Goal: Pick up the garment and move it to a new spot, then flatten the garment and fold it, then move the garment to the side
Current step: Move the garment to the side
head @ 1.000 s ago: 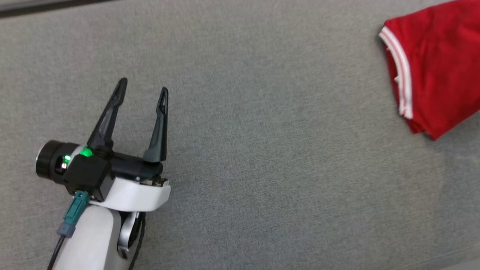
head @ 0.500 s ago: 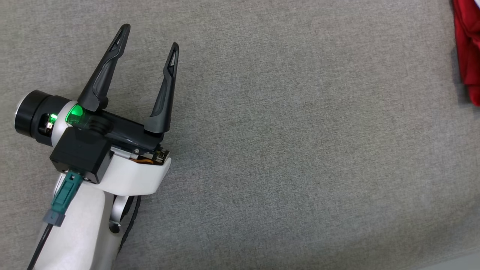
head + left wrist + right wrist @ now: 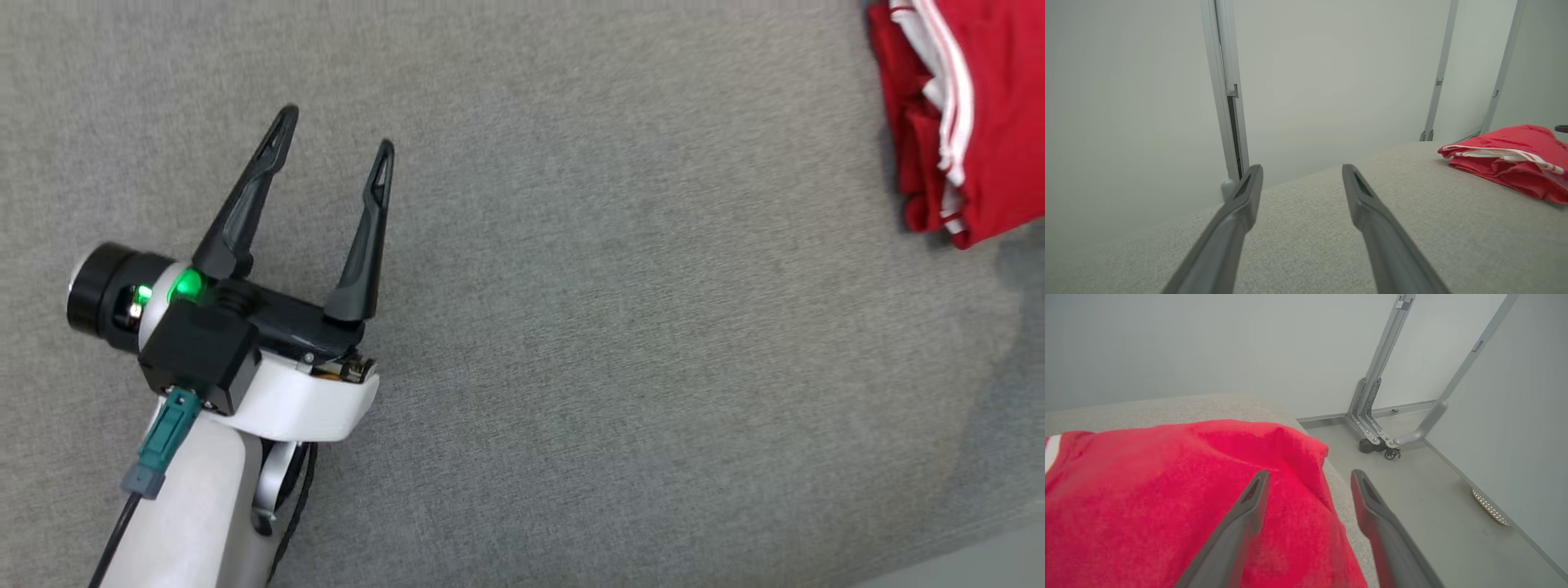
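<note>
One red garment (image 3: 980,122) with white trim. One grey counter (image 3: 612,327). Two end effectors, the left end effector (image 3: 335,132) and the right end effector (image 3: 1310,475), each with two dark fingers (image 3: 245,204), four altogether. Three upright metal posts (image 3: 1224,81). One teal connector (image 3: 159,441).

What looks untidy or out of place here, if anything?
Only the red garment: it lies in bunched, uneven layers with white trim poking out, close to the edge of the grey table. Nothing looks spilled or damaged.
</note>
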